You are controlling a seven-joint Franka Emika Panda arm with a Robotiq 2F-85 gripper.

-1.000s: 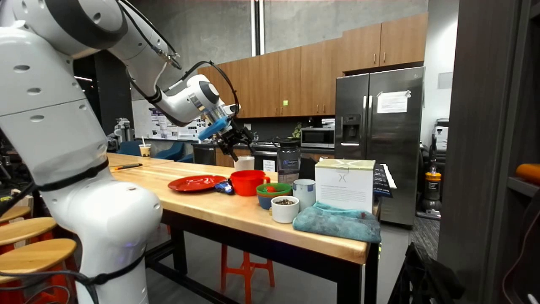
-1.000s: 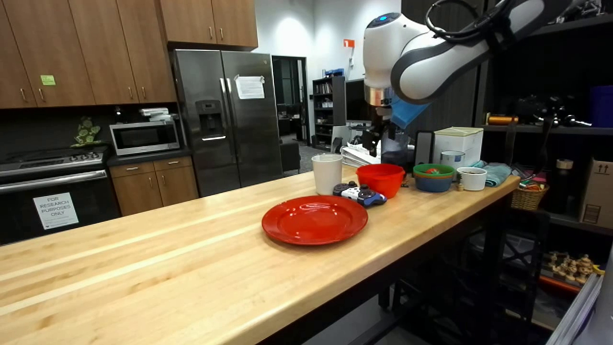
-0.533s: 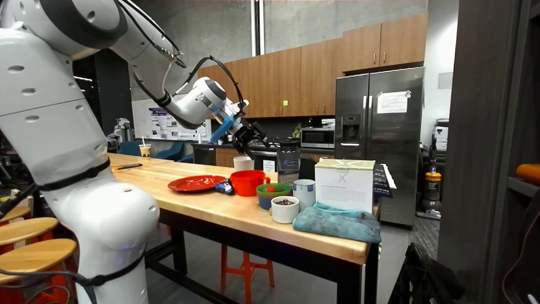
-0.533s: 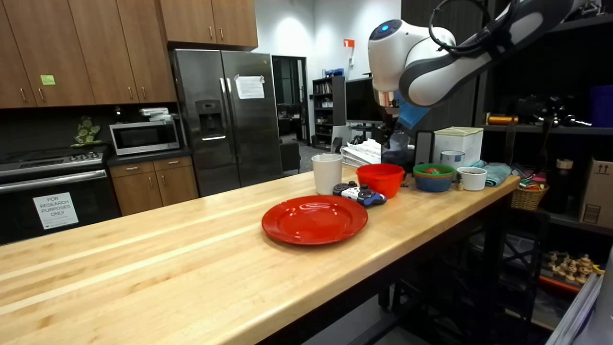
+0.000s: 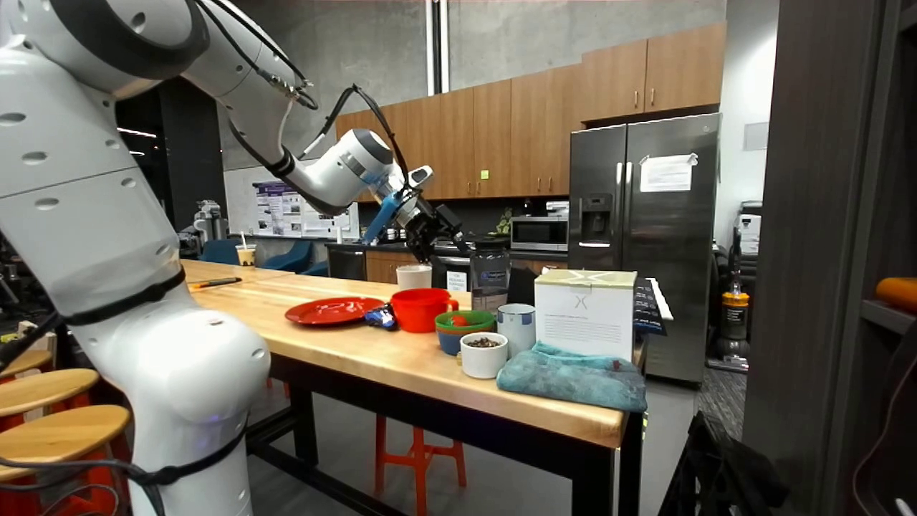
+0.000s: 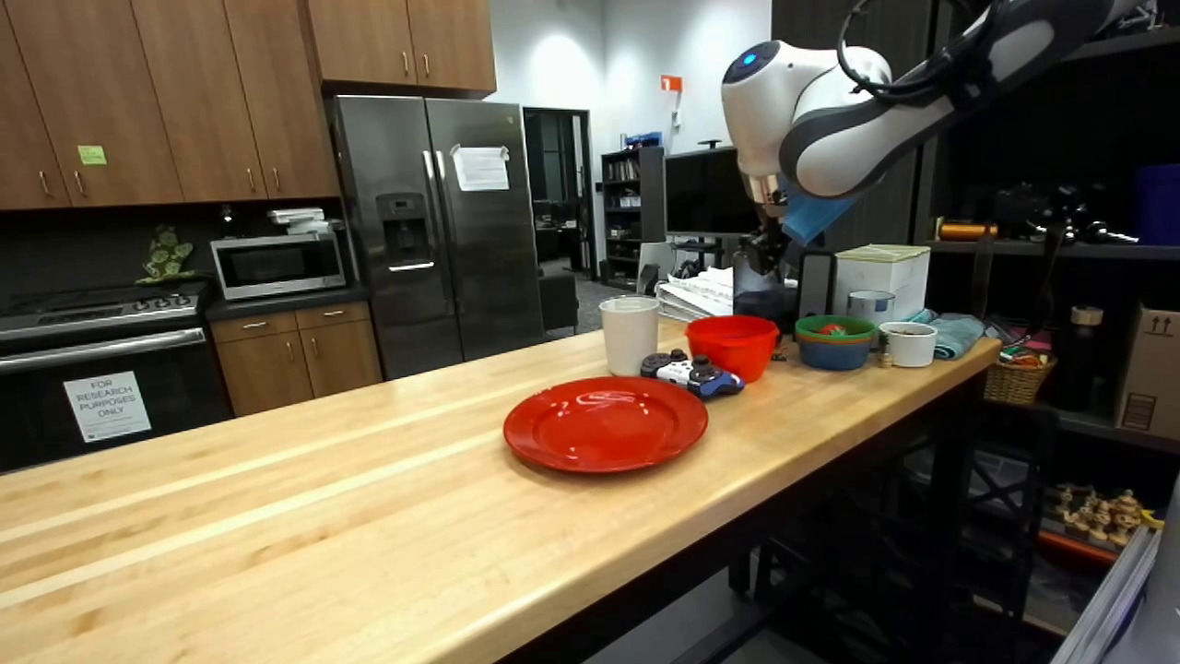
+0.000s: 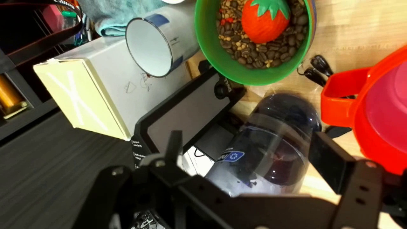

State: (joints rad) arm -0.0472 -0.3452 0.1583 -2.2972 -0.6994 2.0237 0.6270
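Nearer the bottle (image 7: 267,149) than a second ago, my gripper (image 7: 249,143) hangs empty, jaws spread wide enough, I judge, to clear that girth. The bottle stands upright on the table (image 6: 323,516); near it, beans (image 7: 260,57) prop the strawberry (image 7: 265,27) in the green bowl (image 7: 254,77).

White arm (image 5: 100,236), black straps (image 5: 140,296)

It carries a dark grey joint band (image 5: 143,66) and small oval dimples (image 5: 47,203). In an exterior view, a dark cap (image 6: 764,53) with a blue light (image 6: 749,59) marks eleven o'clock on the wrist housing (image 6: 761,120), and a blue piece (image 6: 816,217) sits at four o'clock from a coppery ring (image 6: 761,189). A black cable (image 5: 373,104) loops outside the arm. The gripper (image 7: 251,152) is black with silvery screws (image 7: 160,163).
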